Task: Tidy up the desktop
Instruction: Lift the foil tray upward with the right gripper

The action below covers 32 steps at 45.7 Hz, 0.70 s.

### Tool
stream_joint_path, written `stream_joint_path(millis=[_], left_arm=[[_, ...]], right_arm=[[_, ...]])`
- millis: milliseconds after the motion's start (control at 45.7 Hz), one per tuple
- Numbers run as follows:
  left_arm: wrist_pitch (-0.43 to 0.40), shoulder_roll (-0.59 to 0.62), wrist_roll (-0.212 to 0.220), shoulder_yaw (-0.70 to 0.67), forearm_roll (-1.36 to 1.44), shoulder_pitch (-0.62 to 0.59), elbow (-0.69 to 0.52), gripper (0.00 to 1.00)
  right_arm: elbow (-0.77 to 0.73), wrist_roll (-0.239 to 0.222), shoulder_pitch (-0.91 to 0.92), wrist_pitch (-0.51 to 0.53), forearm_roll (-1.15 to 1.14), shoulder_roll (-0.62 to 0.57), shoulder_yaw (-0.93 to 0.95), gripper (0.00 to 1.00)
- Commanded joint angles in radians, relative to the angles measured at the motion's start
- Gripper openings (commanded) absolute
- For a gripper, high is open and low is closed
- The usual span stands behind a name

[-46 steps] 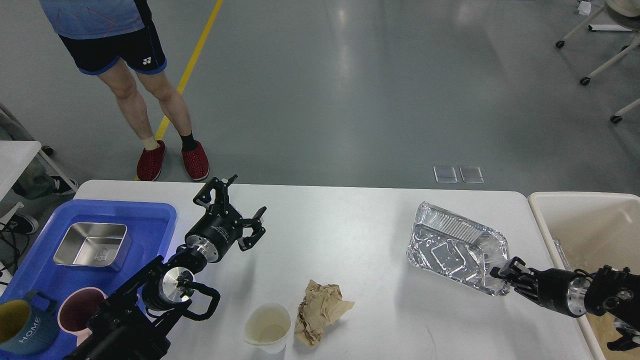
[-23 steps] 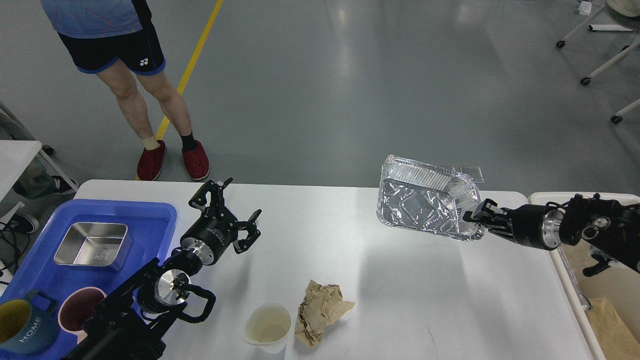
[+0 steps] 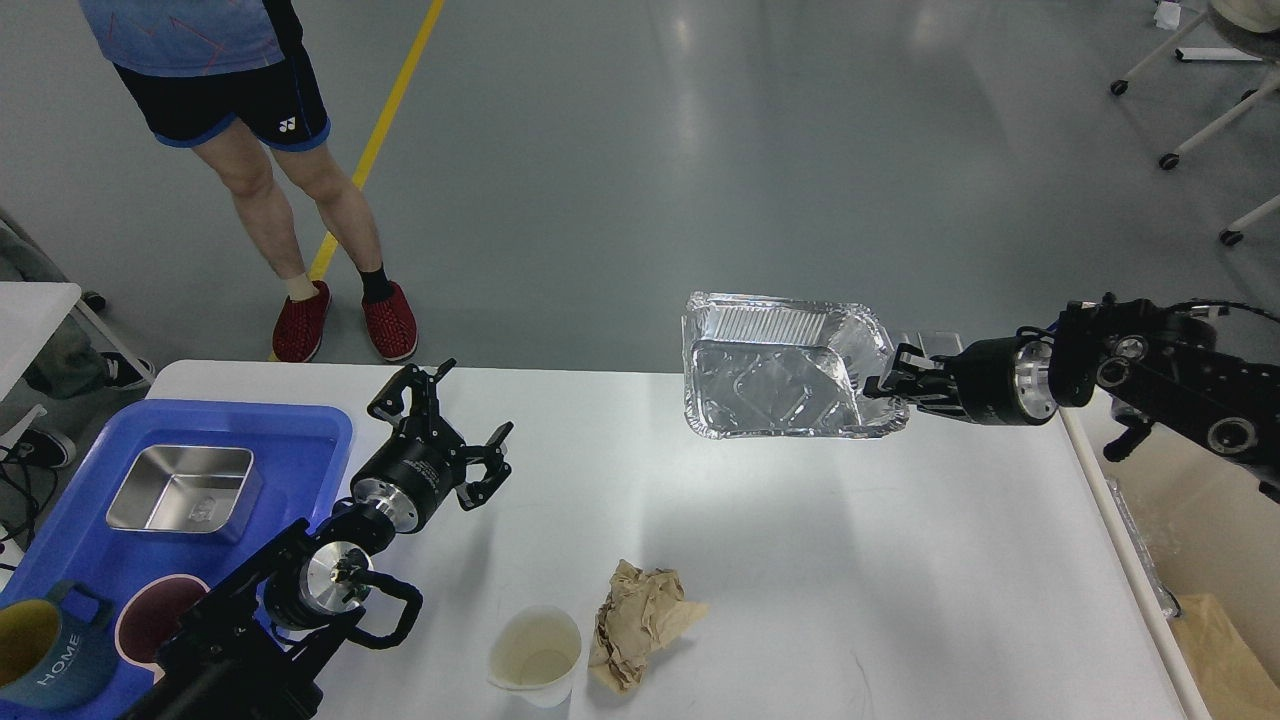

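The desktop (image 3: 800,560) is a wide white table with rounded corners. My right gripper (image 3: 888,385) is shut on the right rim of a silver foil tray (image 3: 780,370) and holds it in the air above the table's far edge, tilted with its open side toward me. My left gripper (image 3: 440,425) is open and empty, well above the table right of the blue tray. A crumpled brown paper (image 3: 640,620) and a white paper cup (image 3: 535,655) lie near the front edge.
A blue plastic tray (image 3: 300,440) at the left holds a steel box (image 3: 185,487), a pink mug and a blue HOME mug (image 3: 45,655). A beige bin (image 3: 1210,560) stands off the right edge. A person (image 3: 250,130) stands beyond the table's far left.
My right arm has lifted the foil tray from the right side of the table and carried it up and to the left. My left arm has drawn back slightly.
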Motion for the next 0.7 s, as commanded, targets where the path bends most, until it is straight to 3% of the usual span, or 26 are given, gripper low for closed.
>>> stream_joint_path(millis=[0, 110, 350, 679], left_arm=[[0.0, 0.018, 0.0, -0.001, 0.0, 0.002, 0.0, 0.97], [0.0, 0.021, -0.001, -0.001, 0.0, 0.002, 0.002, 0.97], [0.0, 0.018, -0.001, 0.0, 0.0, 0.002, 0.002, 0.97], [0.0, 0.019, -0.001, -0.001, 0.0, 0.002, 0.008, 0.97]], right_arm=[[-0.042, -0.043, 0.008, 0.0, 0.033, 0.047, -0.002, 0.0], [-0.045, -0.077, 0.008, 0.0, 0.061, 0.051, -0.002, 0.0], [-0.043, -0.213, 0.016, 0.0, 0.25, 0.044, -0.002, 0.0], [-0.016, -0.243, 0.012, -0.016, 0.245, 0.047, -0.003, 0.0]])
